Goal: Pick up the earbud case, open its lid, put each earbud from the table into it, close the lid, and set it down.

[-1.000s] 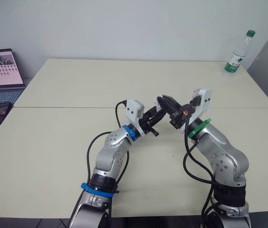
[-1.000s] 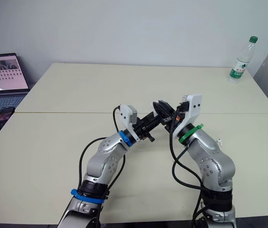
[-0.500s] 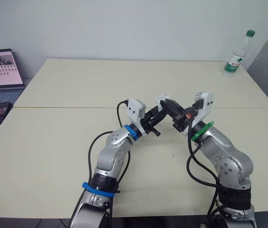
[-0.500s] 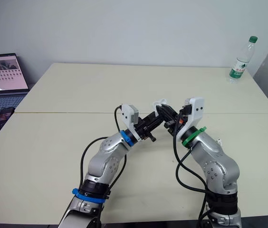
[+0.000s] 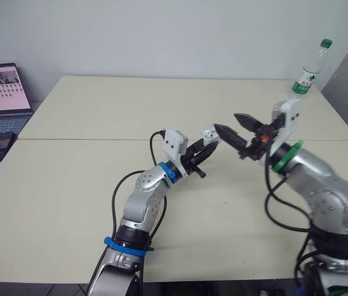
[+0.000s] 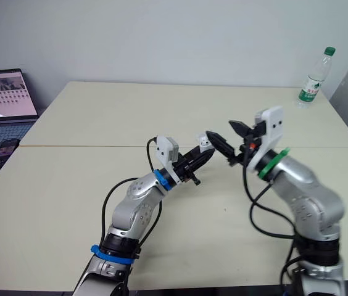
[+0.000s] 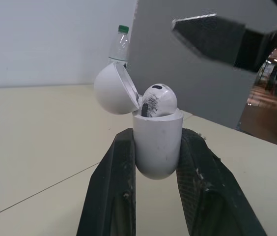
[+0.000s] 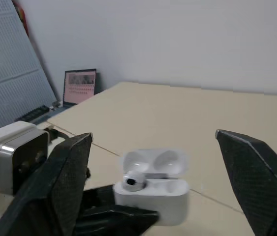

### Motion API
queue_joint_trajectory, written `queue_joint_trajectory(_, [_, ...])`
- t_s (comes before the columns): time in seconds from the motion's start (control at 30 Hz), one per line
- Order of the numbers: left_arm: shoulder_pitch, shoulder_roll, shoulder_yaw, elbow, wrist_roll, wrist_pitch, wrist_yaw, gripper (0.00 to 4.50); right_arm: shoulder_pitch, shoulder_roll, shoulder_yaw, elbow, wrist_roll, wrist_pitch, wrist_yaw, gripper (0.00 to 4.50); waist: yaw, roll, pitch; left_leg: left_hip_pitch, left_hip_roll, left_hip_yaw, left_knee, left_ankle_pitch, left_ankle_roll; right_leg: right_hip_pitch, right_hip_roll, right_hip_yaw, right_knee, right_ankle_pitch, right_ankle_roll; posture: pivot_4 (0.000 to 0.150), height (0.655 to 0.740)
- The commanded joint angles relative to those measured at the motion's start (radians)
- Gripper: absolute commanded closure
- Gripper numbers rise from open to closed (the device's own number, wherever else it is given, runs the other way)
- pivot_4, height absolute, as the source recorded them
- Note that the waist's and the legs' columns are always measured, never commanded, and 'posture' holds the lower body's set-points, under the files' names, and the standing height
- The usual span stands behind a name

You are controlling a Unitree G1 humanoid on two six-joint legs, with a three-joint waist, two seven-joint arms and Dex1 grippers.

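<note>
Case: white, rounded earbud case (image 7: 157, 147), upright, pinched at its lower body between the two fingers of the left gripper (image 7: 158, 135).
Lid: lid (image 7: 114, 89) swung open, tipped back on the side away from the right gripper (image 5: 228, 122), whose fingers are spread wide near the case but apart from it.
Earbud: one white earbud (image 8: 130, 182) seated in a well, its head above the rim.

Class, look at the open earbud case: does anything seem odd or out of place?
In the earbud case, held by the left gripper with its lid open, the one earbud stands proud of the rim, perhaps not fully seated. The second slot is empty.
</note>
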Motion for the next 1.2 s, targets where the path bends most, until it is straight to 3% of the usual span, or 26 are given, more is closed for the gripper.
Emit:
queue_joint_trajectory(0.03, [0.002,0.024,0.009,-0.052,0.005,-0.028,-0.011,3.76,0.023,-0.245,0.027,0.095,-0.072,0.029,0.175,0.3,0.001,0.0,0.0,0.0,0.0,0.0,0.0,0.0,0.0,0.0,0.0,0.0,-0.001,0.0,0.0,0.15,0.7362])
queue_joint_trajectory(0.13, [0.013,0.071,0.001,-0.061,0.033,-0.046,-0.022,3.76,-0.001,-0.479,0.145,0.204,-0.129,0.191,0.254,0.3,0.001,0.0,0.0,0.0,0.0,0.001,-0.001,0.0,0.0,0.0,-0.001,0.001,-0.002,0.0,0.0,0.15,0.7362])
queue_joint_trajectory(0.27, [0.026,0.094,0.003,-0.071,0.029,-0.048,-0.028,3.76,-0.096,-0.641,0.322,0.289,-0.174,0.333,0.379,0.3,-0.004,0.001,0.0,0.0,0.001,0.002,-0.001,0.0,0.0,-0.001,0.0,0.002,-0.001,0.0,0.0,0.15,0.7362])
queue_joint_trajectory(0.43, [0.04,0.101,-0.005,-0.076,0.045,-0.06,-0.023,3.76,-0.242,-0.547,0.41,0.504,-0.245,0.46,0.346,0.3,-0.007,0.0,0.001,0.001,0.001,0.002,-0.001,0.0,0.0,-0.001,0.0,0.002,0.0,0.0,0.0,0.15,0.7362])
queue_joint_trajectory(0.8, [0.091,0.089,-0.013,-0.122,0.056,-0.051,0.016,3.76,-0.368,-0.318,0.319,0.841,-0.37,0.576,0.148,0.3,0.001,0.001,0.001,-0.001,0.0,0.002,0.0,0.0,0.0,-0.002,-0.001,0.002,0.0,0.0,0.0,0.15,0.7362])
queue_joint_trajectory(1.2, [0.101,0.082,-0.02,-0.125,0.057,-0.05,0.027,3.76,-0.411,-0.316,0.374,0.871,-0.424,0.502,0.196,0.3,0.0,0.001,0.001,-0.001,0.0,0.002,0.0,0.0,0.0,-0.002,-0.001,0.001,0.0,0.0,0.0,0.15,0.7362])
